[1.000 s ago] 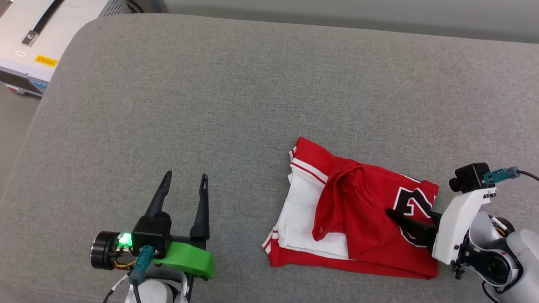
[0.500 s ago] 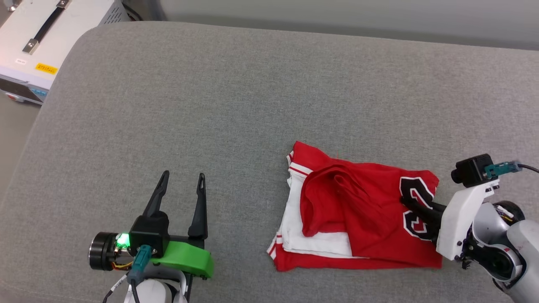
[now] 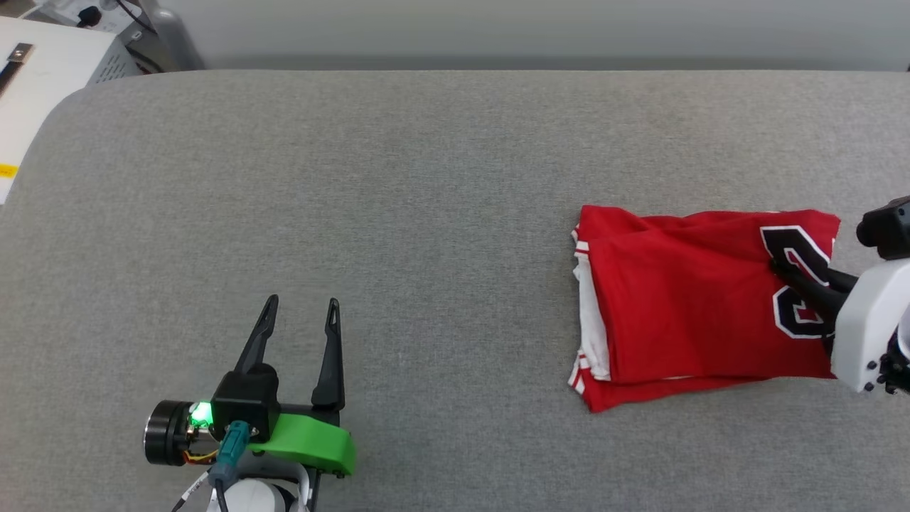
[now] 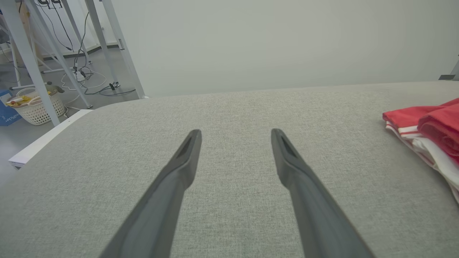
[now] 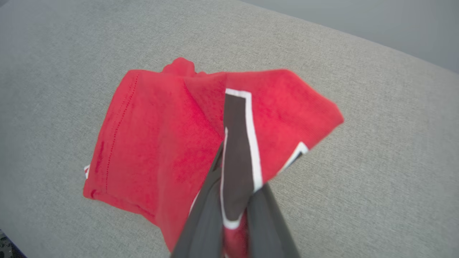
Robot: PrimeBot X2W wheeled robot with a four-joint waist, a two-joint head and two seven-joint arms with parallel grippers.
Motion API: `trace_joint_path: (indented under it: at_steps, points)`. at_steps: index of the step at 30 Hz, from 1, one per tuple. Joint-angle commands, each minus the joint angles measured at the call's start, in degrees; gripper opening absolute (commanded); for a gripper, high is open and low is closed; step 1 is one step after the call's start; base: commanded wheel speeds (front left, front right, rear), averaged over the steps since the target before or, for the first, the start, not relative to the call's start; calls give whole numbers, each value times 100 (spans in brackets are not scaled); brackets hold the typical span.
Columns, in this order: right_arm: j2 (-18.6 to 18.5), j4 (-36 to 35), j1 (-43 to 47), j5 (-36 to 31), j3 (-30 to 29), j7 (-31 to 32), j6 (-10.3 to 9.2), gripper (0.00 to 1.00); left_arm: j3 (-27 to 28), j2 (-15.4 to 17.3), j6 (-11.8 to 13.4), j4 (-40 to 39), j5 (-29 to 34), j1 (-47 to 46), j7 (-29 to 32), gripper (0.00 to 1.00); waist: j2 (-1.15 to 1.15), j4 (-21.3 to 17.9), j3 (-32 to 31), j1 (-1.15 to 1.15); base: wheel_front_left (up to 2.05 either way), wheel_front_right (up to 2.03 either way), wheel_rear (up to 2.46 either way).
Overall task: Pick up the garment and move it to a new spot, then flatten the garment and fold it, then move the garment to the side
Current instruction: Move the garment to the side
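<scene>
While the right tool is clamped shut on the garment, the cloth is seen pinched at the edge that bears the black, white-outlined numeral. From that tool's fingers the garment is laid out ahead, folded into a rough rectangle on the grey tabletop. A broad red panel is turned up on top, and a lower red layer juts out along one long side. At the end farthest from the right tool, a narrow white strip and a bit of red-and-white stripe trim are shown. Over to the left tool now: its two dark fingers are spread wide, nothing is held between them, and the garment is left well apart, off to its right. The numeral cannot be read whole, since it is crossed by the right tool's fingers and bent by the fold. In the right wrist view those fingertips are buried in the cloth and the picture is blurred. The right tool's body is cut off at the head view's edge.
</scene>
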Motion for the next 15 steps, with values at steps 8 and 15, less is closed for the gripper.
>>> trace_joint_path:
  at_steps: [8, 15]
  points:
    - [-393, 145, -119, -86, -623, 132, -5, 0, 85, 108, -2, -150, 86, -170, -33, 100, 0, -663, 405, 0, 0, 0, 0]
    - [-692, 715, -347, -307, -1155, 276, -5, 0, 67, 225, -60, -330, 129, -524, -33, 100, 0, -658, 1026, 0, 0, 0, 0]
